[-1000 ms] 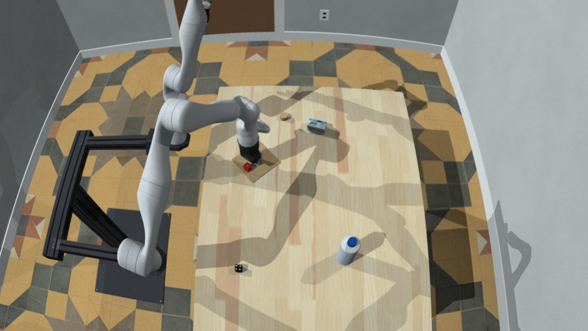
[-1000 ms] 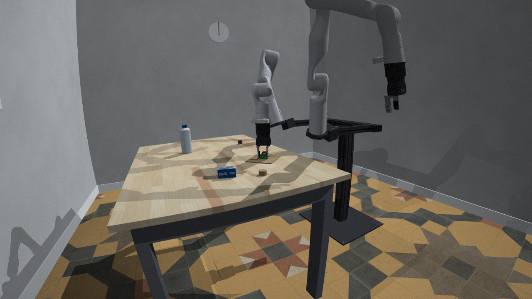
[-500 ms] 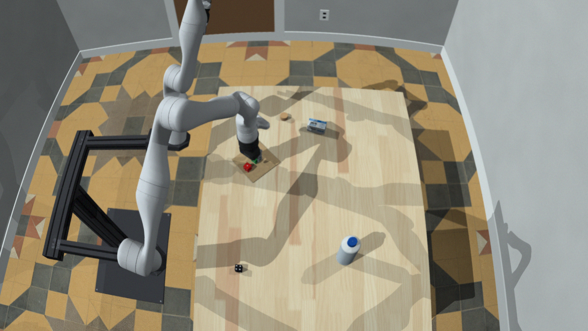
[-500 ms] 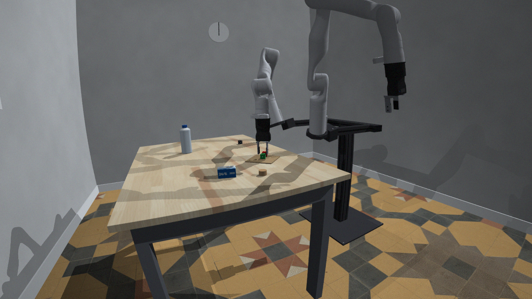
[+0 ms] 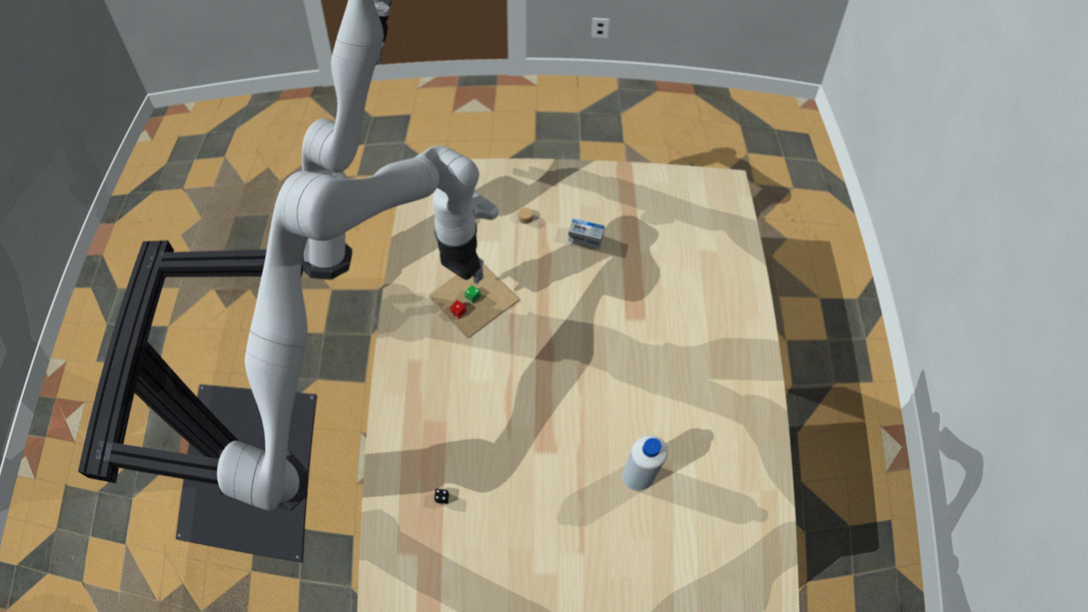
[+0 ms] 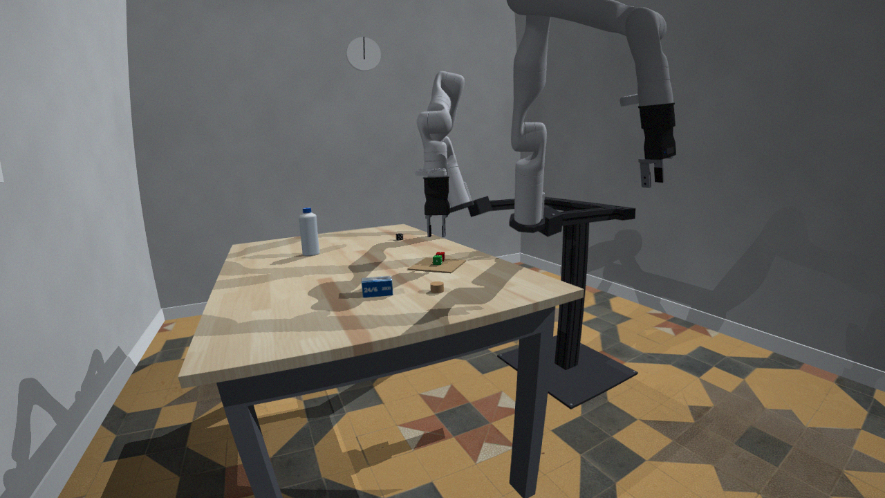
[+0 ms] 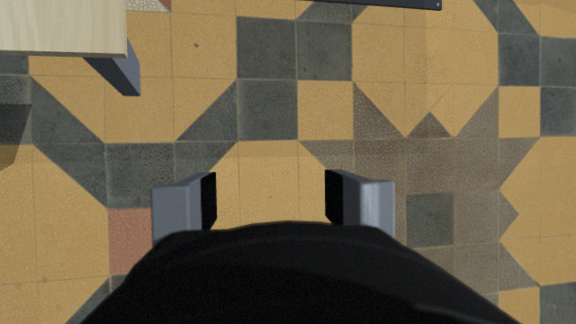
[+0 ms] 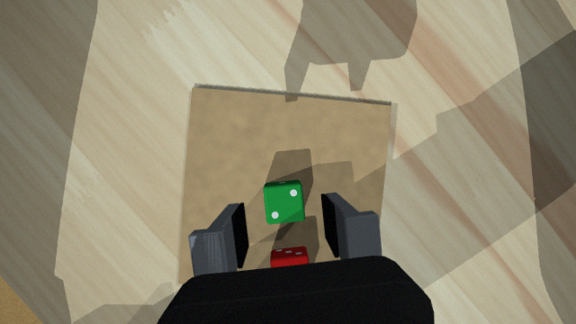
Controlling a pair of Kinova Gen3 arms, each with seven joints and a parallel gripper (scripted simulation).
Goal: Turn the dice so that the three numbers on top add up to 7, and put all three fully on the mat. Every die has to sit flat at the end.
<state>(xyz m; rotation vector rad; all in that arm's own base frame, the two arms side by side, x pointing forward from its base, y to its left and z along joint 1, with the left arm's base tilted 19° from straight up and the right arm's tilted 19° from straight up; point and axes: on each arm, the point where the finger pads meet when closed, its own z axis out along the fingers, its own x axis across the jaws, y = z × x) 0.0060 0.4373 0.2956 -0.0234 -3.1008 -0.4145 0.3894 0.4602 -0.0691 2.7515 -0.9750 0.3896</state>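
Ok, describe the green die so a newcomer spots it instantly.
On the pale wooden table lies a thin square tan mat. The small green cube-shaped die sits there, two white pips up, unlike its red neighbour.

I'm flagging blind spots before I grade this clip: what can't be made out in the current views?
- Red die: its near part is hidden in the right wrist view by the right gripper's black body.
- Black die: side pips too small in the exterior view.
- Left gripper: fingertips hidden behind the left arm in the top view.
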